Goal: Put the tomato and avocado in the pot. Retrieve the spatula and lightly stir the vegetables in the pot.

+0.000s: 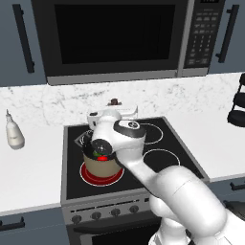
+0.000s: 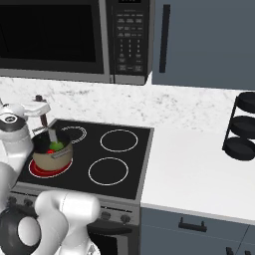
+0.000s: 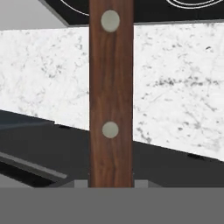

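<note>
A black stovetop (image 2: 119, 159) sits in a white marble counter. The gripper (image 2: 44, 119) is clamped on the spatula (image 3: 111, 94), whose head dips into the pot (image 2: 52, 154) on the near-left glowing burner, beside the tomato (image 2: 51, 151) and avocado (image 2: 57, 146). 2 burners lie bare rightward.

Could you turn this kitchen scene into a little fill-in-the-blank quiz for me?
1. The tomato and the avocado both lie inside the ____.
2. The pot stands on a burner ring that glows ____.
3. The claw holds the wooden handle of the ____, whose other end reaches down into the pot.
4. Above the stove hangs a ____ with a keypad.

Missing words: pot; red; spatula; microwave
</note>
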Controlling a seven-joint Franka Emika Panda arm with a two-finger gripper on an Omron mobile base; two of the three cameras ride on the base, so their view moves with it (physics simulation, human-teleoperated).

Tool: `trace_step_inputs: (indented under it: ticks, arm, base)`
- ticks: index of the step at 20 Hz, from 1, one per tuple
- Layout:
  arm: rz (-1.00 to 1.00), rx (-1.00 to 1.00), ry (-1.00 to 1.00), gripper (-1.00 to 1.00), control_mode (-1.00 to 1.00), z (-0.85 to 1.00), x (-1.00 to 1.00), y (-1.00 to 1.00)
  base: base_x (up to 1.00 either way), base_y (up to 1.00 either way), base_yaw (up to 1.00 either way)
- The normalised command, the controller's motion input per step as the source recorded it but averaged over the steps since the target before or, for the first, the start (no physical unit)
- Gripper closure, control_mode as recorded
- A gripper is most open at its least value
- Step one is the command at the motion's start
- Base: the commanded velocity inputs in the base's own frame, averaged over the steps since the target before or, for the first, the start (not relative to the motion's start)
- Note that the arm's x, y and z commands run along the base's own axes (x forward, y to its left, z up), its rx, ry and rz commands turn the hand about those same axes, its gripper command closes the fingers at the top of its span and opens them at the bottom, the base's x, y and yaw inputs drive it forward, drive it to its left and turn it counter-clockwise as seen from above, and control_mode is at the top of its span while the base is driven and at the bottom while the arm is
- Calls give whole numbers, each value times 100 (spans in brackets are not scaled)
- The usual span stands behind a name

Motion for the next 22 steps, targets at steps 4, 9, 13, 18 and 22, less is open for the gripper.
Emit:
trace_step_inputs:
  ticks: [4,9,13,18,22]
  arm:
    - [12,-20,10,100,-100,-73,23,66]
    - [12,-12,1,100,-100,-36,32,31]
    - [15,-3,0,100,-100,-29,30,14]
    - [19,0,1,100,-100,-39,21,0]
    - [15,0,3,100,-100,-36,0,0]
  base:
    - [0,0,0]
    - [0,0,0]
    - [0,0,0]
    - [0,0,0]
    - [0,0,0]
